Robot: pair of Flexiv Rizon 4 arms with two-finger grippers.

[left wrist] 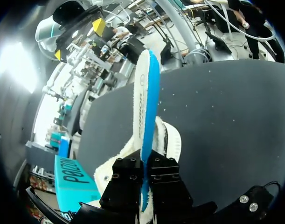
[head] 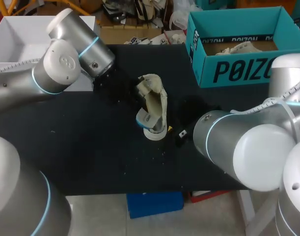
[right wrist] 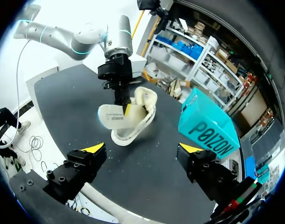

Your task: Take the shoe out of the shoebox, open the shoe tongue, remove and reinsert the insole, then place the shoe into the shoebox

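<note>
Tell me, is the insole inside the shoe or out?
Mostly out. The left gripper is shut on the insole, which sticks out of the shoe; whether its tip is inside, cannot tell.

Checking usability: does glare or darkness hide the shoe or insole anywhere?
Head view: cream fabric shoe well lit against the black table. Left wrist view: bright glare beyond the table's edge, blue-and-white foam insole unaffected. Right wrist view: evenly lit.
</note>
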